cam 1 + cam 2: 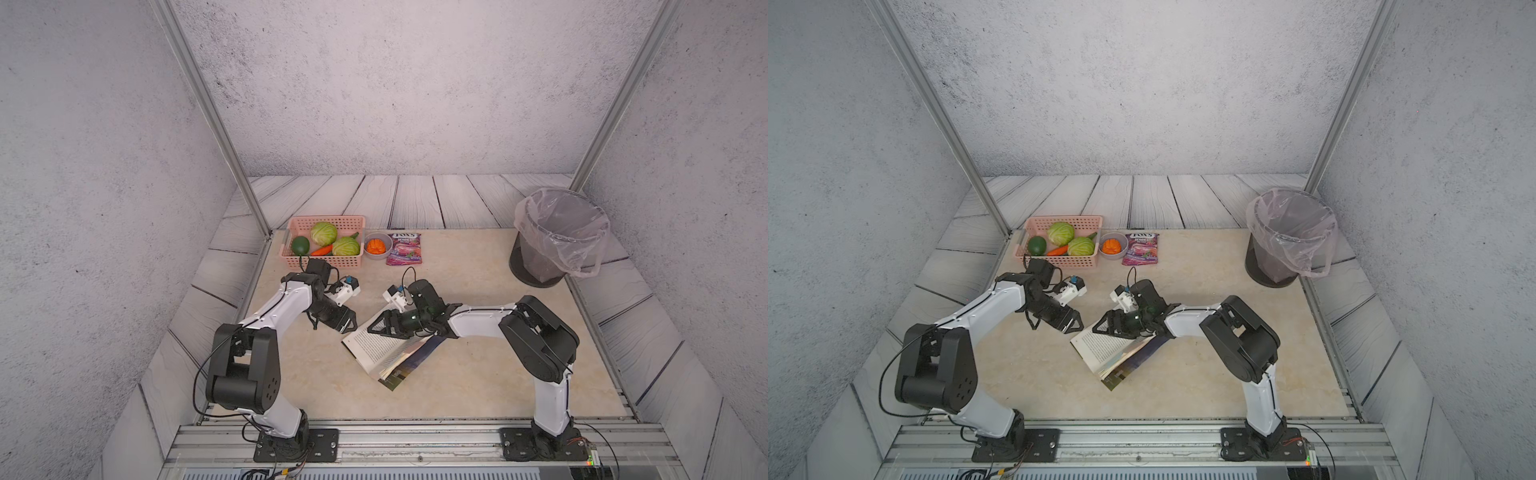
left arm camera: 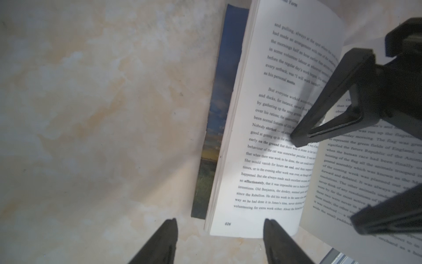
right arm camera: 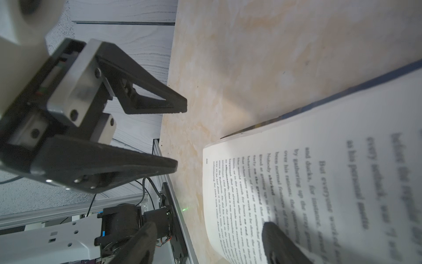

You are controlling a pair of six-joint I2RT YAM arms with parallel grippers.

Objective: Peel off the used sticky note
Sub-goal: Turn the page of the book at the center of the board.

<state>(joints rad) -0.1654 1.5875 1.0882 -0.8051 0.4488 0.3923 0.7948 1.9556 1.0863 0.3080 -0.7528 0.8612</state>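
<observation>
Book (image 1: 382, 349) lies open mid-table (image 1: 478, 374). Basket (image 1: 328, 219) behind-left of book, veg (image 1: 324, 232) in it. Bowl (image 1: 379, 256) & packet (image 1: 404, 248) straight behind book. Bin (image 1: 552, 245) far behind-right. L gripper (image 1: 350, 325) just left of book; R gripper (image 1: 374, 326) over its far end.

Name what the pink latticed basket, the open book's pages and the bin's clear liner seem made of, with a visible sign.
Pink latticed basket: likely moulded plastic, matte, uniform grid holes. Open book's pages: matte white paper, printed, curling. Bin's clear liner: thin glossy plastic film, translucent, wrinkled.
</observation>
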